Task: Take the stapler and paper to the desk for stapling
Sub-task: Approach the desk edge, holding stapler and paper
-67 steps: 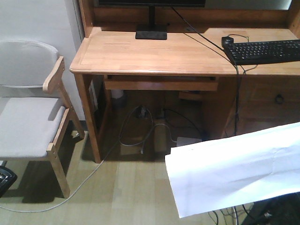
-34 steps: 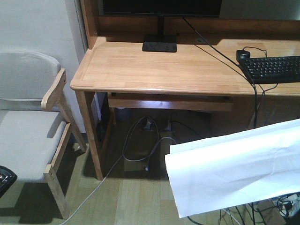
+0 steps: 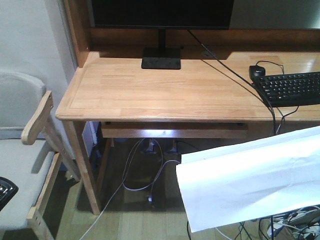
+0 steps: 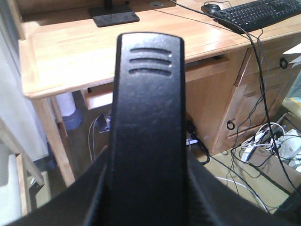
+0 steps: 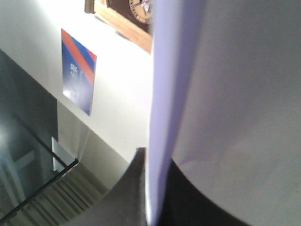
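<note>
Stapler: the black stapler fills the middle of your left wrist view, ridged end up, held in the air on the near side of the desk
Left gripper: your left gripper is closed round the stapler's lower body, with dark fingers flanking it at the bottom of the frame
Paper: the white, creased paper hangs at the lower right of the front view, below the desk's front edge and apart from the tabletop
Right gripper: your right gripper is clamped on the paper, seen edge-on, with a dark finger on either side of the sheet
Desk top: monitor on its stand at the back; keyboard at the right, mouse just behind its left end; the left half is bare wood
Under desk: pull-out tray beneath the front edge, with loose cables trailing to the floor
Chair: grey-seated chair at the left, partly cut off by the frame
Change from half a second ago: the desk now sits lower and larger in the front view, with its left corner shifted left; the chair has slid further out of frame; more of the monitor shows
Unchanged: the paper keeps the same place in the front view across all three frames
</note>
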{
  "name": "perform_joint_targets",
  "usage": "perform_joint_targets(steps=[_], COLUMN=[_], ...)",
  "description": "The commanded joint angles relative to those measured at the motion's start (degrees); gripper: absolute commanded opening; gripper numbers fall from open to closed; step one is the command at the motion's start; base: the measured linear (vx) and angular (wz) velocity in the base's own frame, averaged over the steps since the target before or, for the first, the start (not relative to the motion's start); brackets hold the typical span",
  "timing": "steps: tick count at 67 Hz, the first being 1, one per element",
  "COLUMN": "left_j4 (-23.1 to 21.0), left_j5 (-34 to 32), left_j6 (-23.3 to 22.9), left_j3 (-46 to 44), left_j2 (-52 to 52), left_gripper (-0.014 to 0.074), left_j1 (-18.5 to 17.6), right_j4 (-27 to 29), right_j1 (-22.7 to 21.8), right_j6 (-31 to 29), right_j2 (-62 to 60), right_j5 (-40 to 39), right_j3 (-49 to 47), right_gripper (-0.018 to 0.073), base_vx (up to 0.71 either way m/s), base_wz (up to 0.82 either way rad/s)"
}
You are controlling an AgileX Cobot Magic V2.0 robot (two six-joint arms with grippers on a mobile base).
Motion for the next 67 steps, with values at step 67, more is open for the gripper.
perform_joint_targets(steps=[67], left_j4=[0.18], left_j5=[-6.07], left_j6=[-0.07], left_j3=[-1.64], left_j2=[0.45], left_gripper=[-0.0007], left_j1=[-0.31], right_j4=[0.53], right_j1=[0.14], right_j6=[-0.33], right_j2=[0.42], right_j5=[-3.31], right_j3=[-1.66], right_gripper=[-0.0006], base_vx=[0.16], base_wz=[-0.04])
